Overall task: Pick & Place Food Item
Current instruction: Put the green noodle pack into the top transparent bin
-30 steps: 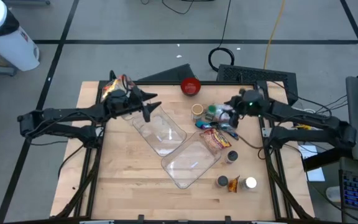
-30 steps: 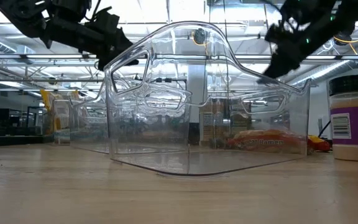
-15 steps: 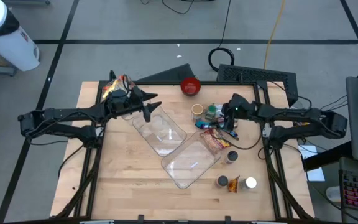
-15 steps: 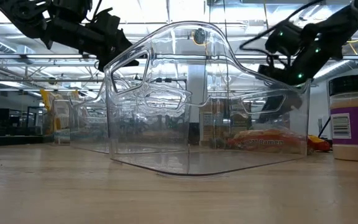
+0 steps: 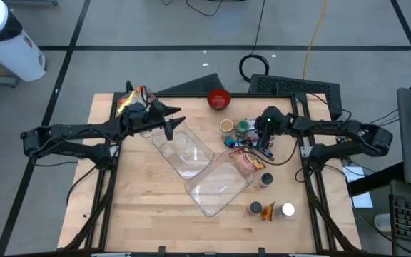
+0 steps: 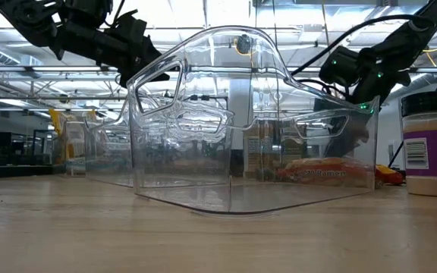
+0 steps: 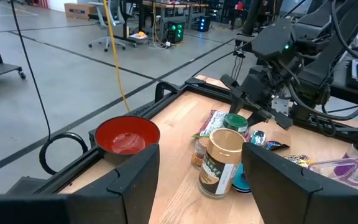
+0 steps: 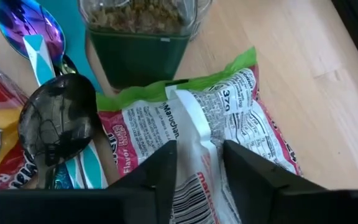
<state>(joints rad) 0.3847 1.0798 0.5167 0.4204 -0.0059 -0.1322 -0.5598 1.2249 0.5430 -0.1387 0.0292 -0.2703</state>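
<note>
A: Right gripper [image 8: 197, 163] is low over the crinkly ramen packet [image 8: 207, 127], which lies flat on the wooden table [image 5: 148, 200] beside the green-lidded jar [image 8: 143, 37], fingers astride its centre seam, narrowly parted.

B: Left gripper [image 7: 197, 180] hovers at the clear plastic clamshell container [image 5: 202, 168], jaws spread.

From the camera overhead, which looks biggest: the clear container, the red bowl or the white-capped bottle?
1. clear container, by far
2. red bowl
3. white-capped bottle, a bit smaller than the bowl
</note>
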